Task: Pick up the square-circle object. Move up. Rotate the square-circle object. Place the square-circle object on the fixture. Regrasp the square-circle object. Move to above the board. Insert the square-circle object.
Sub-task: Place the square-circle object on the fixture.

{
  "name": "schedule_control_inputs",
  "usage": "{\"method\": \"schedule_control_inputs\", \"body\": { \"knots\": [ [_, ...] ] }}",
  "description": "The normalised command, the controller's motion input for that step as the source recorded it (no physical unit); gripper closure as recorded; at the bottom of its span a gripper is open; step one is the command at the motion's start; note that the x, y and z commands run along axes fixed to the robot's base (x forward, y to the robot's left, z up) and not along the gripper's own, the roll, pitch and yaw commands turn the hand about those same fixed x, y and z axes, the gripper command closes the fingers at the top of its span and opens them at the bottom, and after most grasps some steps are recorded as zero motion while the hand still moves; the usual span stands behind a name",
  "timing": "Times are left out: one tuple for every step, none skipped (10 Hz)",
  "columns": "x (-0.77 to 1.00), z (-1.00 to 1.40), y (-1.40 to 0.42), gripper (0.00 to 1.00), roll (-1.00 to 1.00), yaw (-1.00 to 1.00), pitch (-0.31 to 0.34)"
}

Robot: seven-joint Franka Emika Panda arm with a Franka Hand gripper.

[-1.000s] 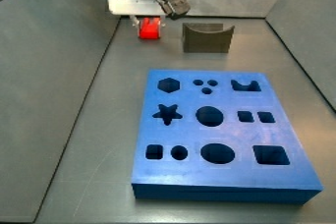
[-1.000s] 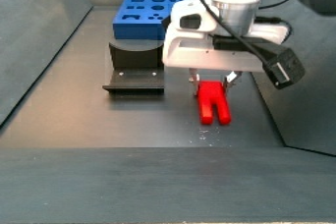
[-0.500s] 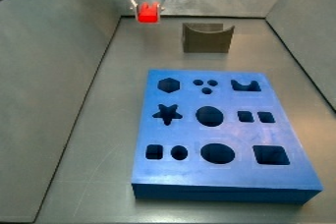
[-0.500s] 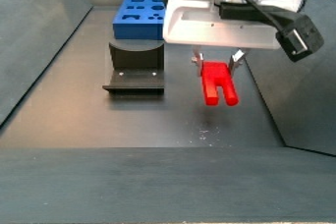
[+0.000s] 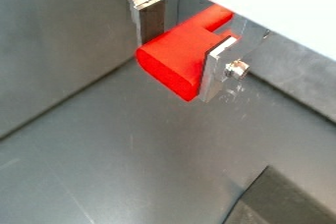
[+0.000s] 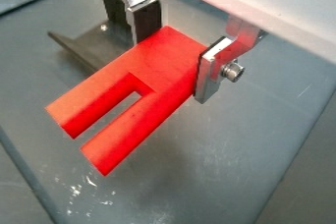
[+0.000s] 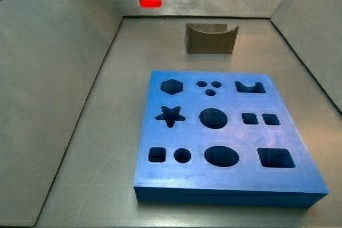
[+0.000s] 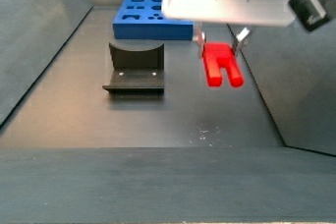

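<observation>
Grey floor bare below; tool (image 6: 178, 36) high up, clamped on red square-circle object (image 6: 125, 105); prongs point level.

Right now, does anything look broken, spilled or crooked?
Nothing stands out. The end effector grips the square-circle object squarely above the floor, prongs pointing level. The fixture and board sit flat and undamaged.

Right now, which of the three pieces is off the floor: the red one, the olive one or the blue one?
The square-circle object, red, hangs clamped in the gripper; the fixture and the board rest on the floor.
</observation>
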Motion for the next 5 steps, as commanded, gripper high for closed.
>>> {"method": "schedule_control_inputs", "body": {
  "knots": [
    [-0.02, 1.0, 0.01, 1.0, 0.01, -0.02, 0.041],
    [-0.02, 1.0, 0.01, 1.0, 0.02, -0.02, 0.043],
    [-0.02, 0.82, 0.01, 1.0, 0.02, -0.02, 0.05],
    [-0.01, 0.65, 0.02, 1.0, 0.02, -0.02, 0.055],
    [0.0, 0.49, 0.02, 1.0, 0.03, -0.03, 0.064]
  ]
}}
